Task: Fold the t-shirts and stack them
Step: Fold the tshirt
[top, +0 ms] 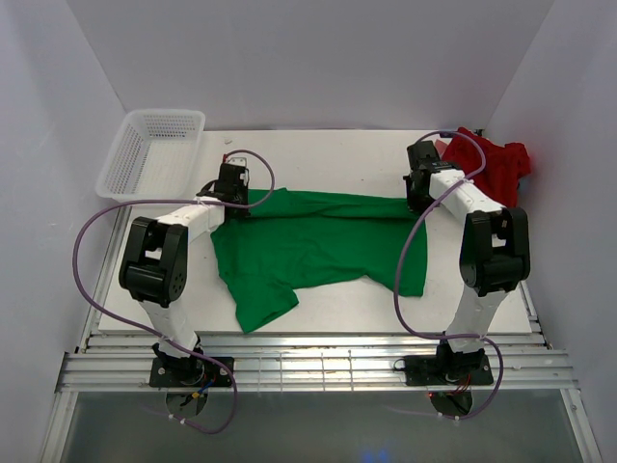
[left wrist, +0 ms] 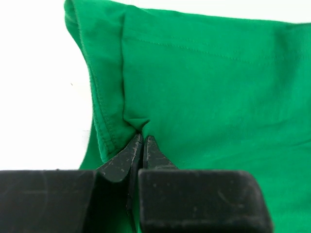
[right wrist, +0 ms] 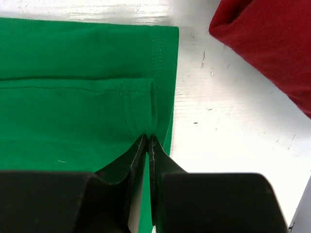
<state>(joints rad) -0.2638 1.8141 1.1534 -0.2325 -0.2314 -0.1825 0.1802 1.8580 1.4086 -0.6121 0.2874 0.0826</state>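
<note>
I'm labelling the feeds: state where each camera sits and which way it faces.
Top external: above and behind the arm bases, looking down at the table; both arms show.
Left wrist: on the left arm, facing the green t-shirt; left gripper shows, pinching it.
Right wrist: likewise, right gripper pinching the hem.
Right wrist and top share the red t-shirt.

I'm in a robotics lab test cell, not a home: plain white walls [top: 308, 68] box in my white table [top: 328, 154] on 3 sides. My arm bases [top: 190, 371] are bolted to aluminium rails [top: 318, 371] w/ purple cables [top: 75, 258] looping loose.
</note>
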